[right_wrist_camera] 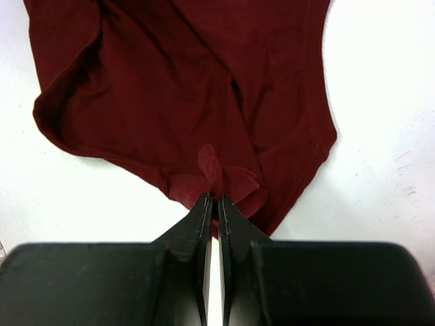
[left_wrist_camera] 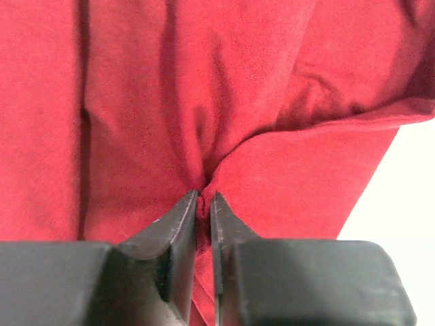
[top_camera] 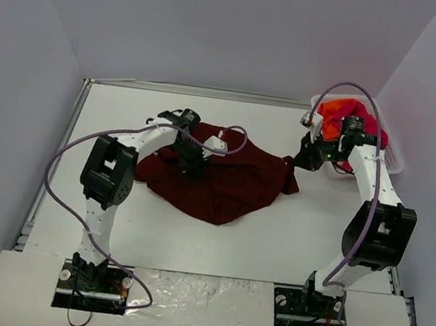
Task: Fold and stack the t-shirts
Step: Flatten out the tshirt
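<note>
Our left gripper pinches a raised fold of the maroon shirt between nearly closed fingers. Our right gripper nips the shirt's hem, fingers pressed together. The shirt lies crumpled on the table beyond both fingertips. Behind the right fingers, pink and orange shirts fill a basket.

A white lattice basket stands on the table, far right.
</note>
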`<action>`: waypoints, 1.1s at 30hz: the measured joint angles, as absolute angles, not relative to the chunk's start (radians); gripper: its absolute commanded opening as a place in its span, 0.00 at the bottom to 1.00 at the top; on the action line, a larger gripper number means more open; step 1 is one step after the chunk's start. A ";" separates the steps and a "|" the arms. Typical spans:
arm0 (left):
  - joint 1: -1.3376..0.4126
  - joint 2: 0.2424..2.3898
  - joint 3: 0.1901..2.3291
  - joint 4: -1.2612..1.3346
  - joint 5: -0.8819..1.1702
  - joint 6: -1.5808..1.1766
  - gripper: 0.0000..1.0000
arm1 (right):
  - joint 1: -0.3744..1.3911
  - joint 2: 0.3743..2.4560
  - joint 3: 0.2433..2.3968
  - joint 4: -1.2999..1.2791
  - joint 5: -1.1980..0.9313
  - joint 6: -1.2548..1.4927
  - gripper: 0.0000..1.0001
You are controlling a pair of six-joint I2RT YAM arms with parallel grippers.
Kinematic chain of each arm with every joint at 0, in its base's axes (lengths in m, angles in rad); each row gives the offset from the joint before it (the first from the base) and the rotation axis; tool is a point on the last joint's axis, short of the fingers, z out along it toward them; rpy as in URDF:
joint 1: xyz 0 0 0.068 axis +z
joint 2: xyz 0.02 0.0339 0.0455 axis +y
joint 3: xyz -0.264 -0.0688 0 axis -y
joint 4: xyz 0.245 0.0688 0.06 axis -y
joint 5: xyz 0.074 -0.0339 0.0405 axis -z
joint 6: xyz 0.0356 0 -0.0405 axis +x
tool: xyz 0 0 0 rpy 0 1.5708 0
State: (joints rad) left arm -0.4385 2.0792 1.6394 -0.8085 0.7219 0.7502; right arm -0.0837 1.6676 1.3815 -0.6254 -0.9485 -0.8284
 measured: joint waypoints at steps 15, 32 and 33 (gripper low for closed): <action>-0.381 1.771 1.578 -0.800 0.517 0.614 0.02 | -0.083 1.698 1.480 -0.663 -0.896 -0.812 0.00; -0.106 1.602 1.856 -0.706 0.081 0.344 0.02 | -0.097 1.843 2.210 -0.695 -0.776 -0.574 0.00; -0.106 1.576 1.877 -0.710 0.080 0.330 0.02 | -0.101 1.819 2.211 -0.690 -0.778 -0.554 0.00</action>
State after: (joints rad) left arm -0.1062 1.5764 1.8771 -0.7097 0.0803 0.3302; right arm -0.1009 1.8187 2.2112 -0.6895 -0.7776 -0.5537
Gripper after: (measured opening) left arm 0.065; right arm 0.013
